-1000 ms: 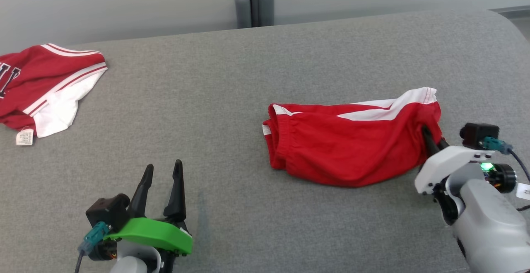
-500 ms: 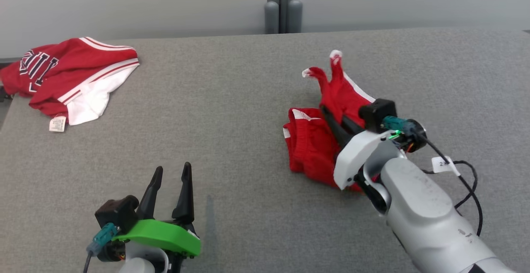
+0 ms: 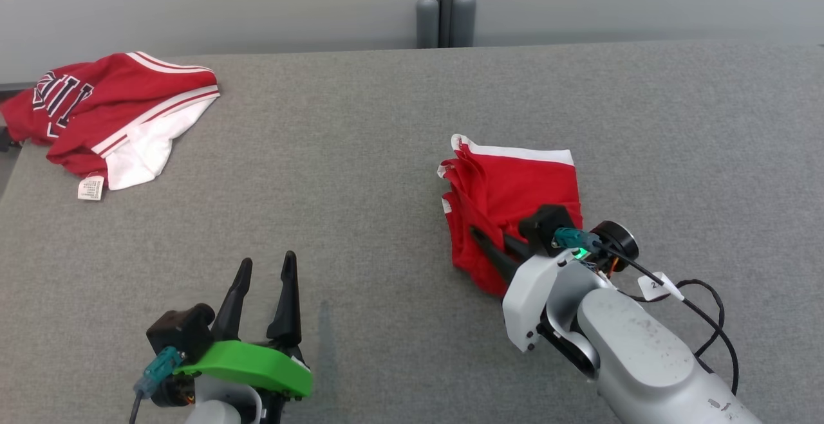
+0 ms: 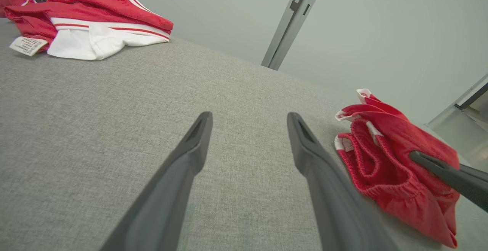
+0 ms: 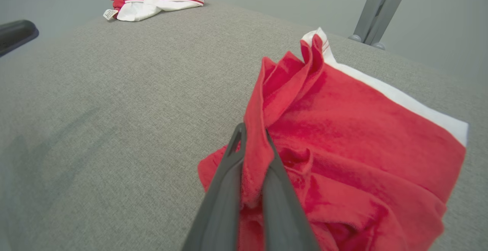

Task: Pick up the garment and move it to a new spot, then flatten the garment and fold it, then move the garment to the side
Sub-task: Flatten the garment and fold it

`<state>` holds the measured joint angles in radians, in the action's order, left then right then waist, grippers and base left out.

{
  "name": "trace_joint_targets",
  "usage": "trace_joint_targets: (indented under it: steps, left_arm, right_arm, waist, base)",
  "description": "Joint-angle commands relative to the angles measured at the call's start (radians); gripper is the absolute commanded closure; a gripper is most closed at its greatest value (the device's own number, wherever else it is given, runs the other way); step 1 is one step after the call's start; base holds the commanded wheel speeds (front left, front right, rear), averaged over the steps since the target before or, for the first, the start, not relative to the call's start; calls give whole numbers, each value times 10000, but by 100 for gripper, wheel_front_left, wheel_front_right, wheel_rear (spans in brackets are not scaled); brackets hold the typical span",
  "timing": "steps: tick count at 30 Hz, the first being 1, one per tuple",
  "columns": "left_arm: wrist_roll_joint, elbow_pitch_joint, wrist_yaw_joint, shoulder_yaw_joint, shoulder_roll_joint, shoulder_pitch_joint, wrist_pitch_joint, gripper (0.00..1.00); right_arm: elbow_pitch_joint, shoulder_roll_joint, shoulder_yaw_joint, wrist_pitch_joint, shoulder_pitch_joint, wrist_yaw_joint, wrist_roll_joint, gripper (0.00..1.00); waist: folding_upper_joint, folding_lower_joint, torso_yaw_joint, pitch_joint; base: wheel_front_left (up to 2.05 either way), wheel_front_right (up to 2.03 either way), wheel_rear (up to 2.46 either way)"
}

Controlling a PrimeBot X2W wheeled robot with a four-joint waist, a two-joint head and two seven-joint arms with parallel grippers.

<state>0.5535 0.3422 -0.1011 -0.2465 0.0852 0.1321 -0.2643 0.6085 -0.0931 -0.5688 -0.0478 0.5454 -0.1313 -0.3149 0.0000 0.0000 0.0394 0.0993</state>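
Note:
The garment (image 3: 515, 192) is a pair of red shorts with a white stripe, lying doubled over on itself right of centre on the grey padded table (image 3: 360, 154). My right gripper (image 3: 488, 237) is shut on a fold of its red cloth at the near left edge; the right wrist view has the cloth pinched between the two fingers (image 5: 252, 133), with the garment (image 5: 362, 129) spread to the right. My left gripper (image 3: 268, 260) stands open at the lower left, nothing between its fingers (image 4: 249, 117), apart from the garment (image 4: 385, 144).
A second red and white garment (image 3: 116, 109) with dark lettering lies bunched at the table's far left corner. A grey post (image 3: 441, 6) stands behind the far edge. A cable (image 3: 702, 295) hangs from the right wrist.
My right gripper lifted the garment's right end and carried it over to the left, laying it on the other half. The head camera shifted early on. The left gripper stayed put.

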Motion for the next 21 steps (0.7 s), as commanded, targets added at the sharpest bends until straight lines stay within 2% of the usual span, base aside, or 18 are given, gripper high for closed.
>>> trace_joint_targets:
  steps: [1, 2, 3, 4, 10, 16, 21]
  left_arm:
    - [-37, 28, -33, 19, -2, -103, -1, 0]
    - [-48, 31, -43, 14, -9, -80, 0, 0]
    - [-57, 34, -45, 9, -16, -64, -1, 0]
    - [-70, 37, -44, -3, -26, -44, 0, 0]
    - [-133, 97, -95, -93, -61, 48, 0, 0]
    - [-152, 140, -122, -215, -123, 105, 0, 0]
    - [-169, 150, -152, -307, -170, 265, -1, 0]
  right_arm:
    - [-190, -54, -5, 62, -195, 11, 88, 94]
    - [-350, -53, -24, 77, -271, 11, 70, 70]
    - [-474, -49, -39, 72, -321, 11, 46, 17]
    - [-612, -59, -33, 78, -370, 11, 32, 0]
    - [-1527, -141, 241, -215, -594, 11, -208, 0]
    - [-2342, -311, 1510, -504, -641, 11, 19, 0]
    - [-2249, -576, 2436, -434, -446, 11, 862, 0]
  waist:
    - [0, 0, -67, 27]
    - [0, 0, -96, 40]
    - [0, 0, -118, 49]
    - [0, 0, -142, 62]
    - [0, 0, -207, 87]
    - [0, 0, -158, 128]
    - [0, 0, 4, 293]
  base:
    - [0, 0, 0]
    - [0, 0, 0]
    - [0, 0, 0]
    - [0, 0, 0]
    - [0, 0, 0]
    - [0, 0, 0]
    - [0, 0, 0]
